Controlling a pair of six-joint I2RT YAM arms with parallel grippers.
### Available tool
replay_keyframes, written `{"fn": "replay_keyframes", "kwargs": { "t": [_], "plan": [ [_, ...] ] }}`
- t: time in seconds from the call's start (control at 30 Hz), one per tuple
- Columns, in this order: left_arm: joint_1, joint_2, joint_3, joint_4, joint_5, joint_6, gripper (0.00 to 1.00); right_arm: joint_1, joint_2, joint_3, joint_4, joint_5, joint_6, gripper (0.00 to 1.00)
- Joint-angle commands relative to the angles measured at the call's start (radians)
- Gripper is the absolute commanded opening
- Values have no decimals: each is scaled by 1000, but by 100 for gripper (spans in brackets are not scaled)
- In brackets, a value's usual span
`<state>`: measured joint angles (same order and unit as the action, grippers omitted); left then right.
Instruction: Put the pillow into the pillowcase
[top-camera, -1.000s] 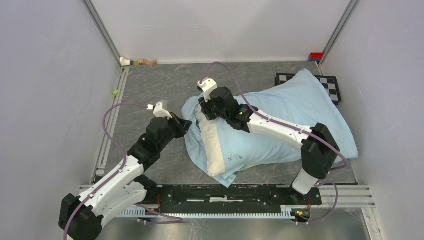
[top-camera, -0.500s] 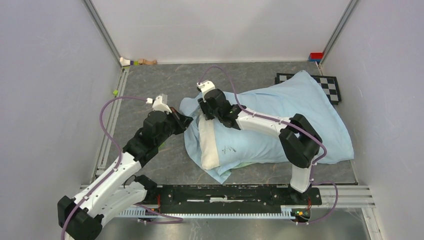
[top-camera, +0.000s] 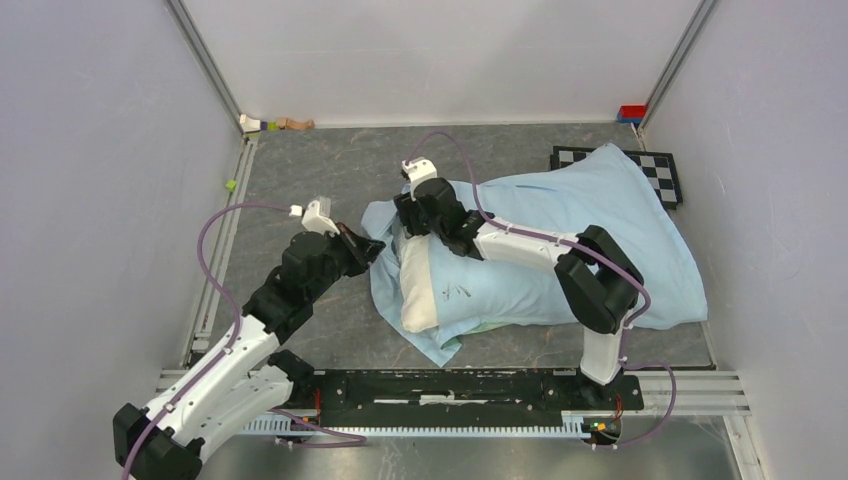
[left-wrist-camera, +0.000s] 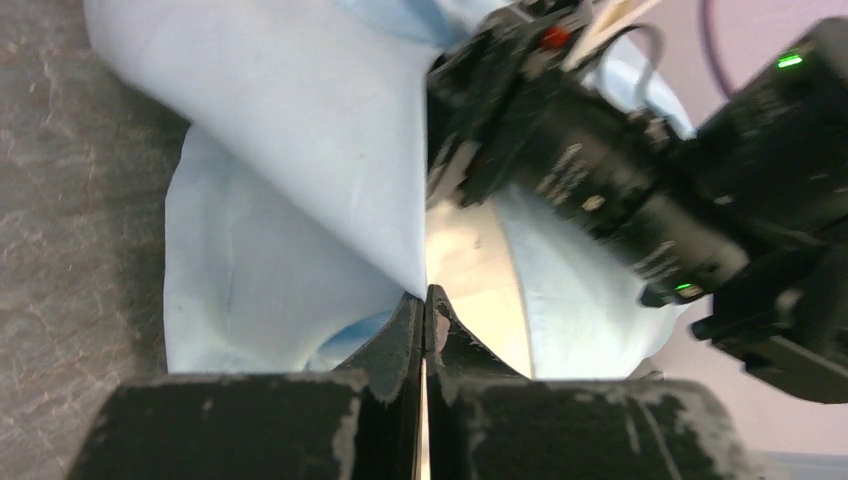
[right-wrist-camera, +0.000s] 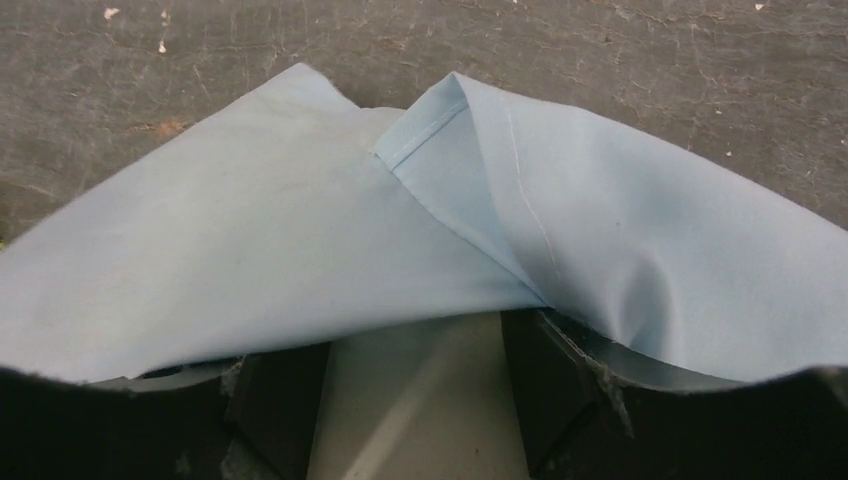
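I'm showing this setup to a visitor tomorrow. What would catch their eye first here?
The big light-blue pillowcase sprawls across the middle and right of the table, with the off-white pillow poking out of its open end nearest the arms' tips. At that opening the left gripper pinches the fabric's edge, while the right gripper sits with cloth draped over its spread fingers.
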<state>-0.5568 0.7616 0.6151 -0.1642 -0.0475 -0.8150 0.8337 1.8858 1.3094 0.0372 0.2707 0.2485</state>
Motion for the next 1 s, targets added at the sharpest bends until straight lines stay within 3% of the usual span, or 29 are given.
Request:
{"fn": "replay_keyframes", "kwargs": {
  "t": [0.0,0.17,0.27,0.57,0.7,0.9,0.97],
  "plan": [
    [1,-26,-75,60,-4,-77,2,-65,-86,-27,62,-30,11,69],
    [1,51,-137,103,-22,-90,2,-37,-150,91,-2,-172,4,75],
    [3,104,-114,118,-19,-77,2,4,-206,96,-76,-163,-1,75],
    [64,221,65,39,8,-15,2,234,-450,-113,-204,8,-188,80],
    [107,300,124,42,83,-20,2,346,-500,-225,-203,56,-303,83],
    [122,330,128,59,104,-33,2,484,-409,-205,-282,184,-467,91],
    [127,334,124,60,109,-33,2,508,-343,-177,-310,215,-513,98]
  ]
}}
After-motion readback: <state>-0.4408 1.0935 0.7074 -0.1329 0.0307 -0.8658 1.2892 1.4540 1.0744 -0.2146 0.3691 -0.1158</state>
